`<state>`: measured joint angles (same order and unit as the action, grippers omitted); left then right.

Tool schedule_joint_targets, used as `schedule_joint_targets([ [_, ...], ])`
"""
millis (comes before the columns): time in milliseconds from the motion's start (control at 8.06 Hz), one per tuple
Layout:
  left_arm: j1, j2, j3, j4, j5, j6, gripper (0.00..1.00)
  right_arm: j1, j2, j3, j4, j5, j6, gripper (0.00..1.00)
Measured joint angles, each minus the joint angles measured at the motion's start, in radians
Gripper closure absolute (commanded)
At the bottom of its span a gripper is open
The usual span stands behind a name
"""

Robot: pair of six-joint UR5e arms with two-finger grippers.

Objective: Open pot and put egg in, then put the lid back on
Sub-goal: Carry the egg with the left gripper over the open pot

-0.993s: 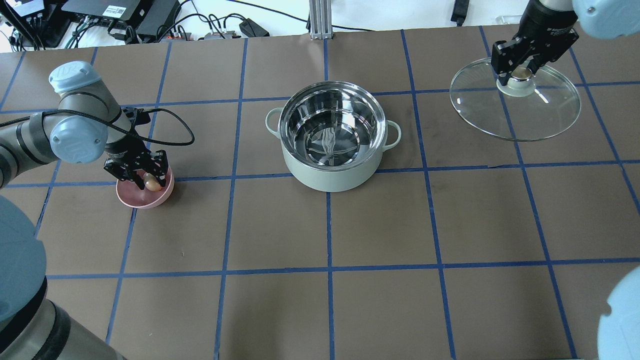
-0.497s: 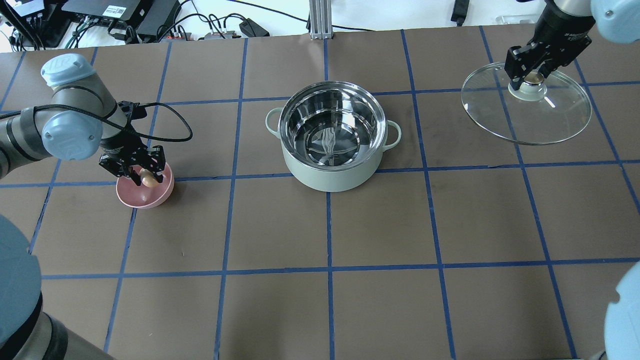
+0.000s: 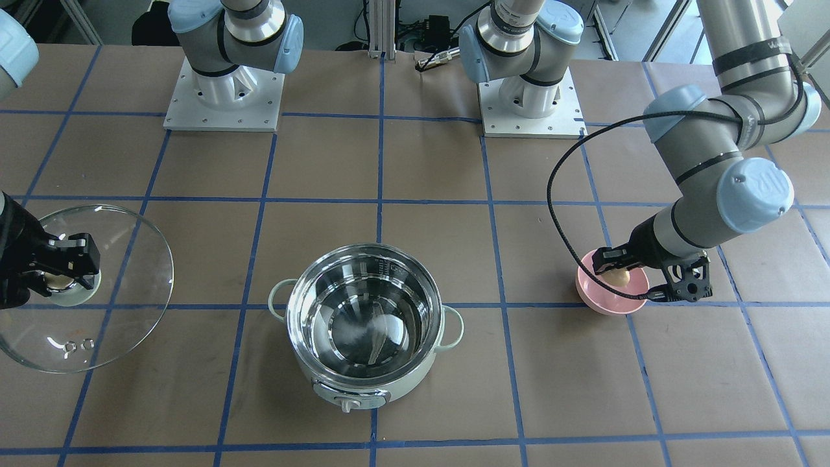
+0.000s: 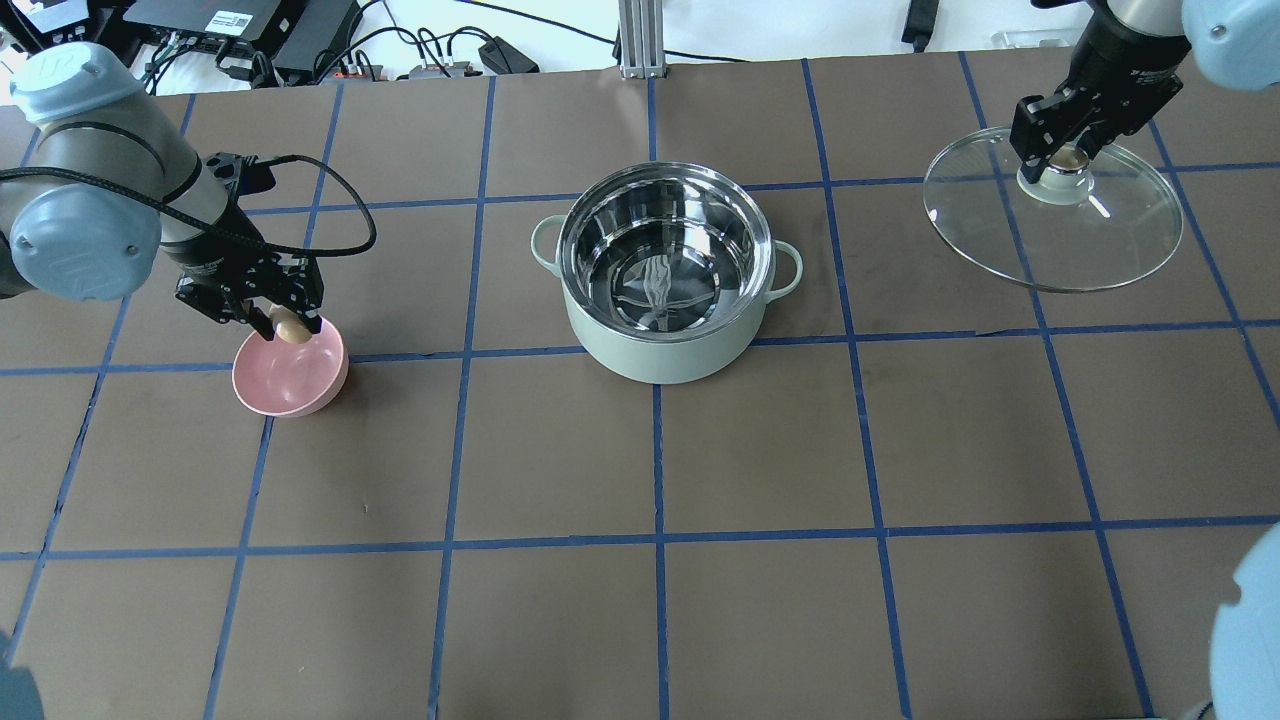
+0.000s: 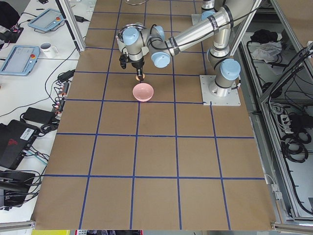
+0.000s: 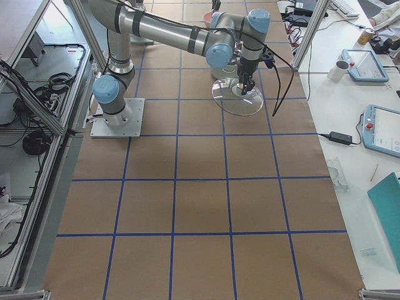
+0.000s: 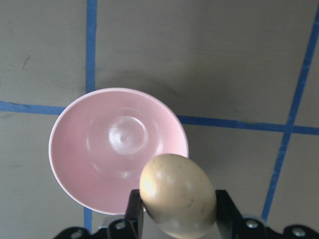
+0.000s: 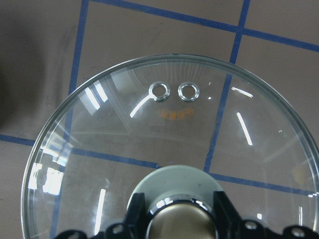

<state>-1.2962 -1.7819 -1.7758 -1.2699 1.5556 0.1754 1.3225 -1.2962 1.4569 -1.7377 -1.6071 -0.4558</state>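
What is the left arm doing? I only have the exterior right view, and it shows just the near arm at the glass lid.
Observer: The left gripper is shut on the egg and holds it in the air over the edge of the pink bowl.
Operator: Anything else in that bowl?
Observer: No. The left wrist view shows only its bare pink inside.
Operator: And the pot? The arm hides most of it for me.
Observer: The pot stands open at the table's middle, and its steel interior holds nothing.
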Motion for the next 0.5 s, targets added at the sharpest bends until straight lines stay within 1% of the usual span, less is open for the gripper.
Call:
schedule_joint_targets([
  [124, -0.065, 0.036, 0.013, 0.005, -0.021, -0.028, 0.66, -0.002, 0.0, 0.0, 0.0, 0.0, -0.003, 1.0],
  [248, -0.147, 0.051, 0.042, 0.014, -0.046, -0.104, 0.65, -0.003, 0.0, 0.0, 0.0, 0.0, -0.005, 1.0],
  [372, -0.223, 0.048, 0.078, 0.038, -0.081, -0.19, 0.64, -0.004, 0.0, 0.0, 0.0, 0.0, -0.006, 1.0],
  [497, -0.281, 0.035, 0.106, 0.087, -0.136, -0.277, 0.63, -0.004, 0.0, 0.0, 0.001, 0.0, -0.006, 1.0],
])
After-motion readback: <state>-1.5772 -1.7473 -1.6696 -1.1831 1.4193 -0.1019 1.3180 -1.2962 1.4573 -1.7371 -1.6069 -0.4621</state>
